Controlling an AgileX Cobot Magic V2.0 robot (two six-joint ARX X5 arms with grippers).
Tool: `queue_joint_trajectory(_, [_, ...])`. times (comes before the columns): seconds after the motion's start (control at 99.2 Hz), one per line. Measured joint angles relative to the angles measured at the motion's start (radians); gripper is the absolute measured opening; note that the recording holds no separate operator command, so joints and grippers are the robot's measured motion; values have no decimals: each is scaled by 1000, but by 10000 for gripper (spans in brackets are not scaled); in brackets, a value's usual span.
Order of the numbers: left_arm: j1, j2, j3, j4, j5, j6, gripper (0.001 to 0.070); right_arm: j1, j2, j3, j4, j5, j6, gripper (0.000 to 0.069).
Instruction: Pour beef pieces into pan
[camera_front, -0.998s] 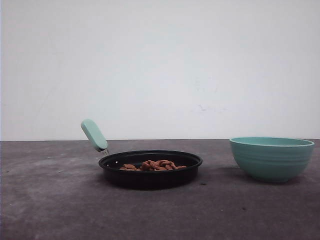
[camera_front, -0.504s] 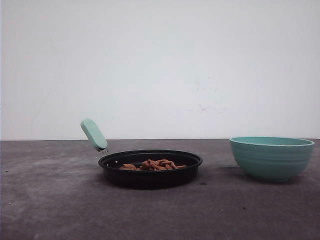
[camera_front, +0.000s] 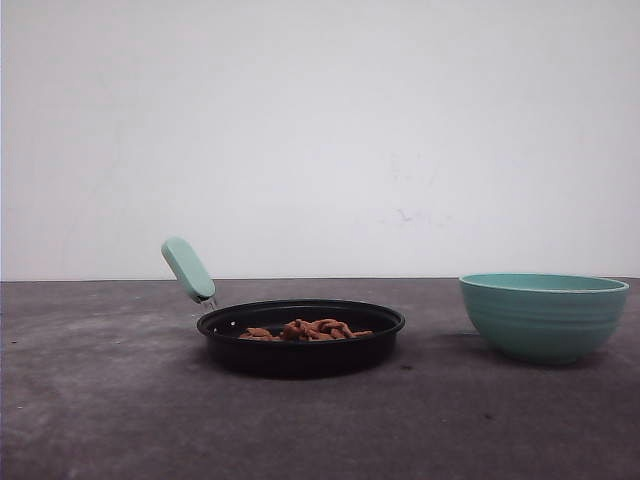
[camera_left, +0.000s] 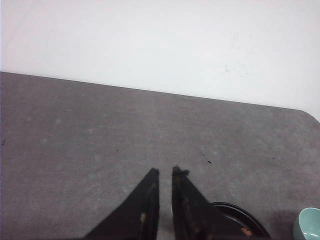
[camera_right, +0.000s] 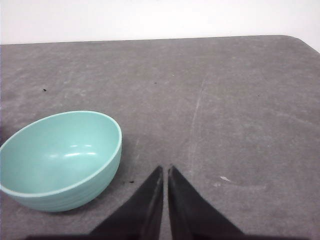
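Beef pieces: You are looking at the beef pieces (camera_front: 305, 330) lying in a low reddish-brown heap inside the pan (camera_front: 300, 338), near its middle.
Pan: It is sitting flat on the table (camera_front: 100, 400), its mint-green handle (camera_front: 188, 269) angling up and toward your left.
Bowl: The teal ribbed bowl (camera_front: 543, 316) is standing upright well apart from the pan, on your right; the right wrist view is showing its inside (camera_right: 62, 145) bare.
Progress: Judging from meat in the pan and nothing in the bowl, you are seeing the pour done; little seems left beyond keeping the arms clear.
Left gripper: The left gripper (camera_left: 165, 172) is hanging over bare table with its fingers nearly together, a thin slit between them, holding nothing; the pan's rim (camera_left: 240, 212) is peeking in just beside it.
Right gripper: The right gripper (camera_right: 165, 169) is pointing at empty table beside the bowl, fingers all but closed, nothing between them.
Surface: You are working on a dark grey, mottled tabletop carrying faint scuffs and a few scattered crumbs.
Room: A plain white wall (camera_front: 320, 130) is rising behind the table's far edge.
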Motion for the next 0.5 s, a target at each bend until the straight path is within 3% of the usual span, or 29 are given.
queue_joint_trajectory(0.101, [0, -16, 0, -10, -1, 11, 21, 0, 0, 0, 0, 0, 0, 16])
queue_joint_trajectory(0.292, [55, -148, -25, -5, -3, 127, 21, 0, 0, 0, 0, 1, 0, 16])
queue_joint_trajectory(0.363, [95, -234, -102, 30, -3, 151, 21, 0, 0, 0, 0, 1, 0, 16])
queue_joint_trajectory(0.504, [164, -391, -411, 114, -1, 158, 21, 0, 0, 0, 0, 2, 0, 16])
